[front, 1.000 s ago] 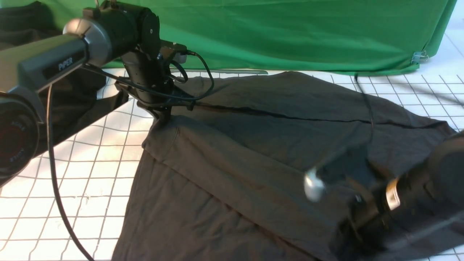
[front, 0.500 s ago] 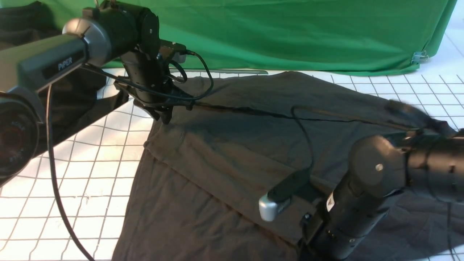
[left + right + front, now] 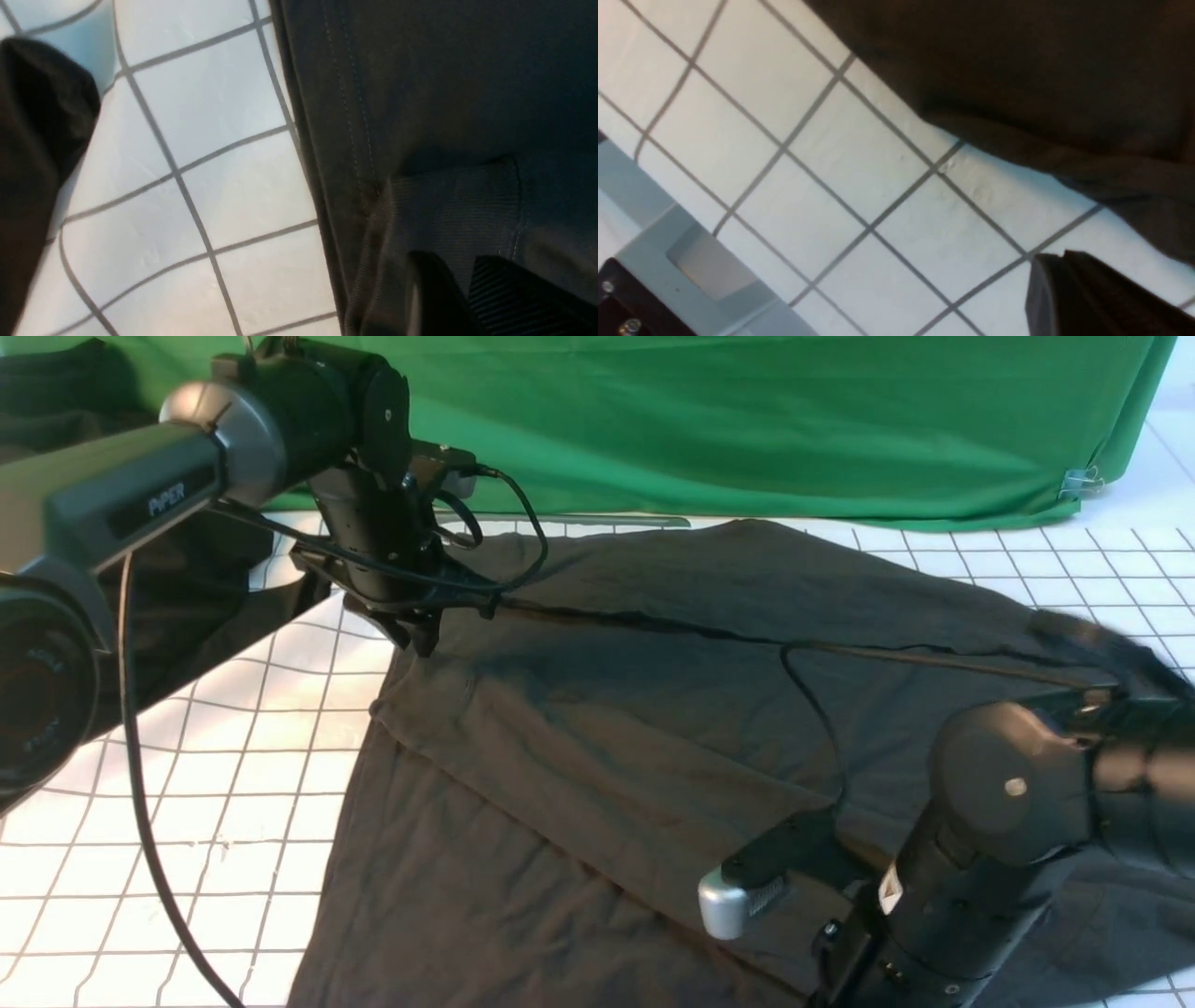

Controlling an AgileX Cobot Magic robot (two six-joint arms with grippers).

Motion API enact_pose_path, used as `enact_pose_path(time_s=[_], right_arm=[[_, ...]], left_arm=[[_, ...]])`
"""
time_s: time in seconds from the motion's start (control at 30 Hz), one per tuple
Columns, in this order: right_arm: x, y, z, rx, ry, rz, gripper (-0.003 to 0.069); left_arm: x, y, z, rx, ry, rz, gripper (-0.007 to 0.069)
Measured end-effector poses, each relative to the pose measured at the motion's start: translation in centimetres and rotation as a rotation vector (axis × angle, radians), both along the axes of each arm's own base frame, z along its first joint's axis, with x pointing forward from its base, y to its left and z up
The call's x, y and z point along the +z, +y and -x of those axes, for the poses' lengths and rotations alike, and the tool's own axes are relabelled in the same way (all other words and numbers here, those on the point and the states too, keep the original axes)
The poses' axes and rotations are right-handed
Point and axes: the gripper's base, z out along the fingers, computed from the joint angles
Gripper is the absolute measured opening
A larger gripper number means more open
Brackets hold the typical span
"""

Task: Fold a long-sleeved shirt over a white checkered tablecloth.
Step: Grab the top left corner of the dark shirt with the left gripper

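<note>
The long-sleeved shirt [image 3: 653, 728] lies spread over the white checkered tablecloth [image 3: 233, 775], dark charcoal, with a long fold line across its far half. My left gripper [image 3: 422, 642] points down at the shirt's far-left corner. In the left wrist view its fingertips [image 3: 451, 259] stand slightly apart on a ribbed band of the shirt [image 3: 444, 93]; whether they pinch it does not show. My right gripper [image 3: 1050, 257] is shut and empty over bare tablecloth [image 3: 854, 163], just off the shirt's edge [image 3: 1041, 70]. The front view hides it below the right arm [image 3: 980, 859].
A green cloth [image 3: 747, 420] hangs along the back, clipped at its right end [image 3: 1078, 483]. A blacker heap of cloth [image 3: 56, 392] sits far left. The right arm's cable [image 3: 822, 709] loops over the shirt. A grey frame edge [image 3: 668, 242] borders the tablecloth.
The right arm has swung across the shirt's near right part and settled low at the front, its gripper closing. The left gripper has stayed at the shirt's far-left corner.
</note>
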Motion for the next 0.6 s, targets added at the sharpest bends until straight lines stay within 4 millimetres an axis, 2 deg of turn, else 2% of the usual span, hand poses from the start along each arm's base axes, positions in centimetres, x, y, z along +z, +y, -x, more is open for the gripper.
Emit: enact_pose_path(time_s=[0.1,0.13,0.2,0.27,0.37,0.43,0.5,0.53,0.57,0.6], right_arm=[[2.6,-0.5,0.6,-0.010,-0.078,-0.057,0.0004],[2.6,-0.5,0.5,-0.010,-0.079,-0.056,0.0004],[5.0,-1.2,1.1,-0.032,-0.171,-0.111,0.0004],[6.3,-1.6,1.5,-0.053,-0.219,-0.146,0.0004],[7.6,-2.0,1.9,-0.066,-0.263,-0.182,0.0004],[8.2,-2.2,2.2,-0.077,-0.284,-0.199,0.0004],[8.3,-2.3,2.2,-0.077,-0.289,-0.201,0.0006],[8.4,-2.3,2.3,-0.076,-0.290,-0.201,0.0006],[8.4,-2.3,2.3,-0.076,-0.291,-0.201,0.0008],[8.4,-2.3,2.2,-0.075,-0.292,-0.200,0.0008]], left_arm=[[2.6,1.4,-1.1,0.078,-0.081,0.056,0.0039],[2.8,1.5,-1.2,0.081,-0.090,0.064,0.0031],[4.8,2.9,-2.5,0.125,-0.183,0.123,0.0006],[4.9,3.2,-3.6,0.138,-0.240,0.156,0.0007],[3.7,3.2,-4.7,0.144,-0.258,0.175,0.0027],[1.2,2.8,-5.7,0.151,-0.233,0.202,0.0093],[-0.4,2.5,-6.1,0.153,-0.212,0.225,0.0165],[-0.8,2.4,-6.2,0.154,-0.206,0.226,0.0165],[-2.0,2.3,-6.6,0.154,-0.205,0.234,0.0262],[-2.5,2.3,-6.7,0.153,-0.207,0.233,0.0293]])
